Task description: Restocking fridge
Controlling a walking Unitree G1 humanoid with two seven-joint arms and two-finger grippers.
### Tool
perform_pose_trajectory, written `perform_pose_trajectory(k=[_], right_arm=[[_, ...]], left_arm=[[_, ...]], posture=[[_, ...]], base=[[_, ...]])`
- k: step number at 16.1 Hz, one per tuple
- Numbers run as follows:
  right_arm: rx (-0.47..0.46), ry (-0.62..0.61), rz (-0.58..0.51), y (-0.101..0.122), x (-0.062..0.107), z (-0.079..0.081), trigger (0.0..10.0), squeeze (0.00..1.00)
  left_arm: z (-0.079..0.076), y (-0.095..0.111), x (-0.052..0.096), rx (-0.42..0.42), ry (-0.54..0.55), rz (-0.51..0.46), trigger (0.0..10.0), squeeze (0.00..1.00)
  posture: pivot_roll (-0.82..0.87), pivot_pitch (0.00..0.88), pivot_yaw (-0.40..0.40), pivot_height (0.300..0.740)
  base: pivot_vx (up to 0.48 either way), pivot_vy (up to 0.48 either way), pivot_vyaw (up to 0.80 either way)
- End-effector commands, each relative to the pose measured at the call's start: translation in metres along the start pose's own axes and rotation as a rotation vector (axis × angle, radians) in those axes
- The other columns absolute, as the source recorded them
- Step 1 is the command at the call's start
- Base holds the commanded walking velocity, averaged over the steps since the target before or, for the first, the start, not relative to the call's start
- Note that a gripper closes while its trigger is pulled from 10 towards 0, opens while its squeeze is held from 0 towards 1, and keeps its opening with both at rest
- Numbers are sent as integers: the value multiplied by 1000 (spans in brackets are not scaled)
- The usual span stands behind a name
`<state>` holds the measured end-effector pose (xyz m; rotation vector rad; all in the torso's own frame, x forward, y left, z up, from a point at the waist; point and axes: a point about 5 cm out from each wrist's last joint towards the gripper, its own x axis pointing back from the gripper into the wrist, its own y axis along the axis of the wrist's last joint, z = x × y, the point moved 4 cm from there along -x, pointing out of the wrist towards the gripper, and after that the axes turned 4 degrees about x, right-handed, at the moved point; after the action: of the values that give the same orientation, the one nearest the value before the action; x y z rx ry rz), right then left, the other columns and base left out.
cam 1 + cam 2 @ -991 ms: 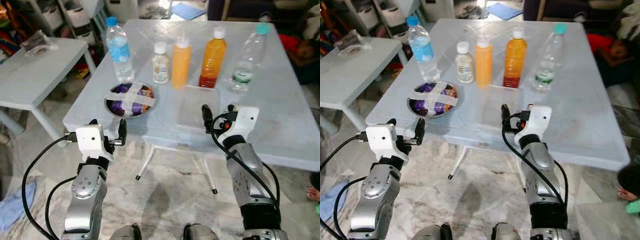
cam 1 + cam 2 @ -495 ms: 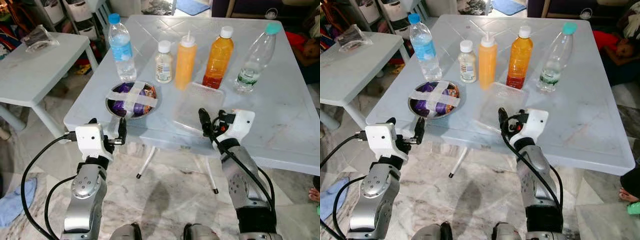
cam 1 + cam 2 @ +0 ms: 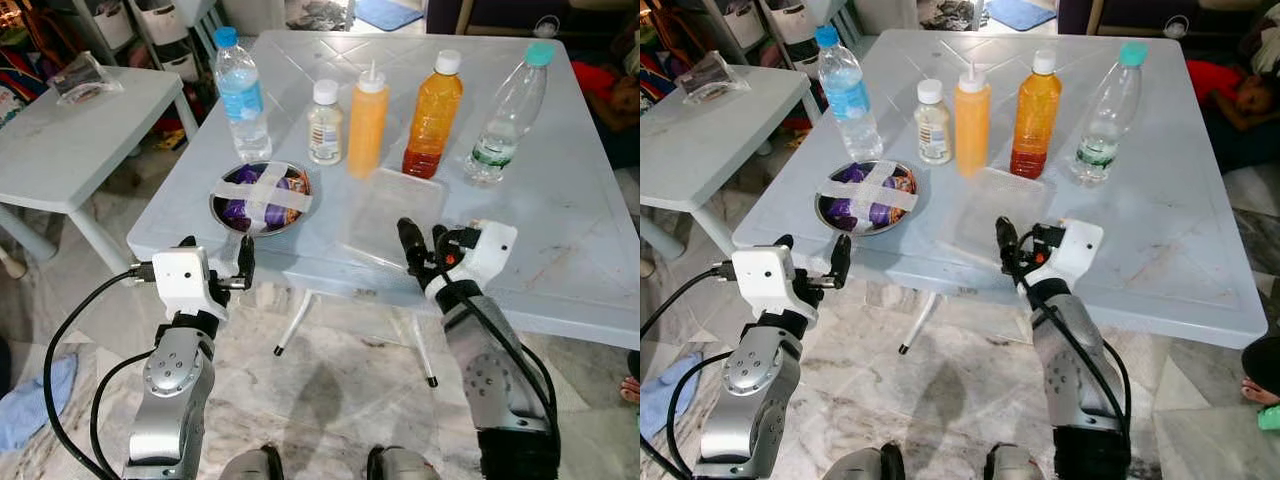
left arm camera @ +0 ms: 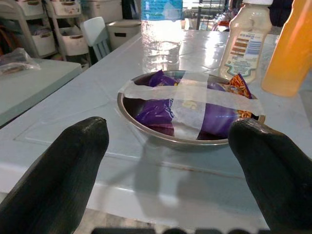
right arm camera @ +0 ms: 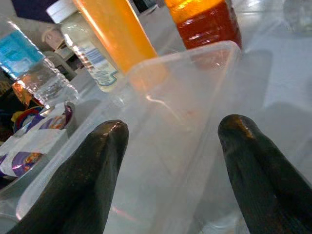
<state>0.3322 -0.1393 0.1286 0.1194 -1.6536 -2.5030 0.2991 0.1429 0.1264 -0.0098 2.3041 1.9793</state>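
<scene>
The clear rectangular plastic container (image 3: 390, 215) is hard to make out against the pale grey bench (image 3: 560, 240); it is empty. It lies flat near the front edge, long axis running from the robot toward the bottles. The right gripper (image 3: 424, 248) sits at its near end, fingers (image 5: 83, 180) spread to either side of the rim, not touching it. To its left sits a round metal bowl (image 3: 262, 199) holding purple snack packets, sealed with 2 crossed strips of white tape. The left gripper (image 3: 215, 265) hovers just short of the bench edge, facing the bowl, fingers (image 4: 53, 165) spread wide. Behind stand 5 upright bottles: a blue-capped water bottle (image 3: 241, 95), a small white-capped bottle (image 3: 324, 122), an orange squeeze bottle (image 3: 366, 119), an orange juice bottle (image 3: 432, 114) and a clear green-capped bottle (image 3: 506, 110).
</scene>
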Motion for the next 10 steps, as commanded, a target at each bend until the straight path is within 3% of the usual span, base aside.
perform_pose_trajectory(k=[1,7,9,10], right_arm=[[-34,5,0,5,1,2,10000,0],[-223,59,125,-10,1,13,10000,0],[-213,86,145,-12,3,18,10000,0],[-228,75,159,-15,4,16,2549,0]], left_arm=[[0,3,0,-7,-7,-5,10000,0],[-1,3,-1,-4,-12,-7,10000,0],[-1,4,-1,-5,-11,-9,10000,0],[-2,4,-1,-5,-12,-11,10000,0]], posture=[[-73,142,77,740],[-69,146,75,740],[-68,147,75,740],[-68,147,74,740]], base=[[0,0,0],[0,0,0],[0,0,0],[0,0,0]])
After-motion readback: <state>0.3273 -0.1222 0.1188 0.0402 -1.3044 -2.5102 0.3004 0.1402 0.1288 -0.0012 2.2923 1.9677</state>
